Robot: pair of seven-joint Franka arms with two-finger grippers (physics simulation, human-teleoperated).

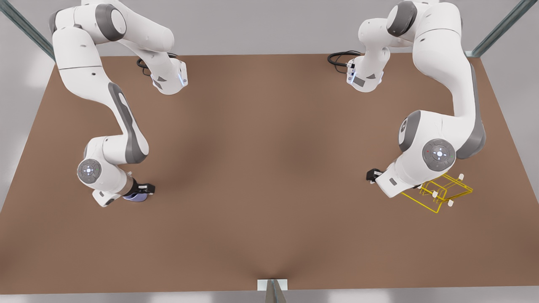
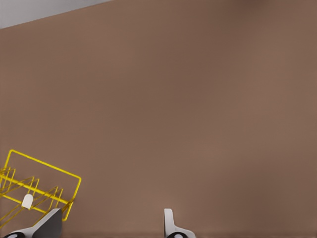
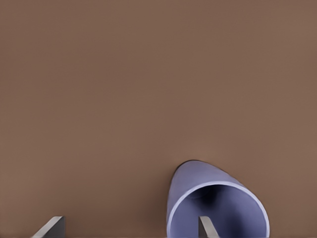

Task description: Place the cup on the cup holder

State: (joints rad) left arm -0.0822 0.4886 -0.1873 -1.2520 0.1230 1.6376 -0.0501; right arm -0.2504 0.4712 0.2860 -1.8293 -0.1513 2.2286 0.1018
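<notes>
Near table's (image 1: 269, 235) left edge in front view, cup (image 3: 218, 206) stands upright, one fingertip (image 3: 207, 227) of spread right gripper (image 1: 141, 190) inside rim (grasp not closed). Near right edge, cup holder (image 1: 440, 193) waits empty beside idle left gripper (image 2: 111, 225), fingers apart. Lift, carry, placement all remain.

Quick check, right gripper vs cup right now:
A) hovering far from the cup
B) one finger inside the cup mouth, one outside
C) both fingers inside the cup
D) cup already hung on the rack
B: in the right wrist view one finger sits inside the cup mouth, the other finger stands out over the table; right gripper open.
</notes>
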